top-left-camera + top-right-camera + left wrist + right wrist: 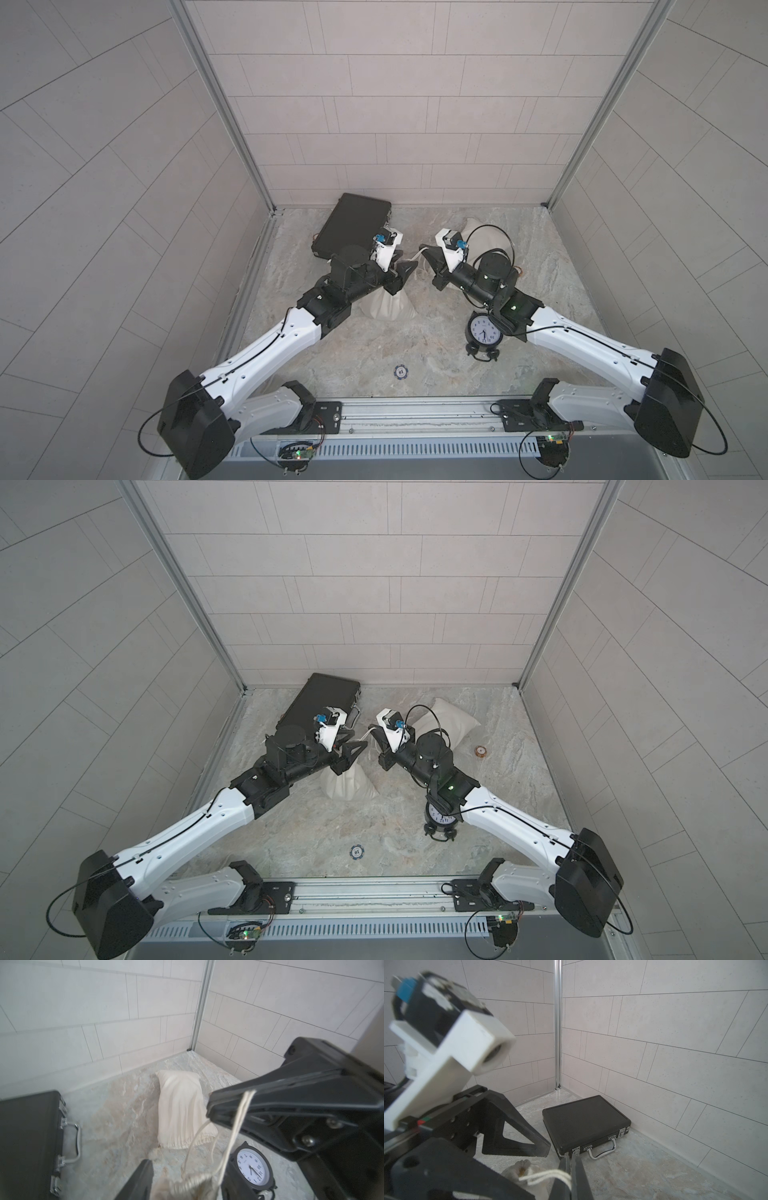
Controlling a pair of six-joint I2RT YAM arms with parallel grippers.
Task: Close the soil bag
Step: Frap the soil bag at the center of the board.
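Counter of grey-and-tan marbled stone, walled in by pale tiles, with two white-and-black robot arms reaching in from the near edge.

At the far left, against the back wall, a black ribbed briefcase with chrome latches and handle lies flat.

Just right of it is the left tool, black with triangular fingers. Its jaws are partly open. The right wrist view shows the gathered neck of the bag between them. Whether they press on the cloth cannot be told.

Below that tool, near the middle of the counter, stands the soil bag, a cream cloth drawstring sack. It is upright with a wide base, and its mouth is puckered.

A white drawstring cord runs up from the puckered mouth to the right tool. This tool is also black, and its jaws are pressed together, pinching the cord at their tips.

In front of the bag, near the edge, lies a small blue-and-white poker chip.

Further right, at the back, a second cream cloth sack lies on its side.

A black round alarm clock with a white face sits partly under the right arm.
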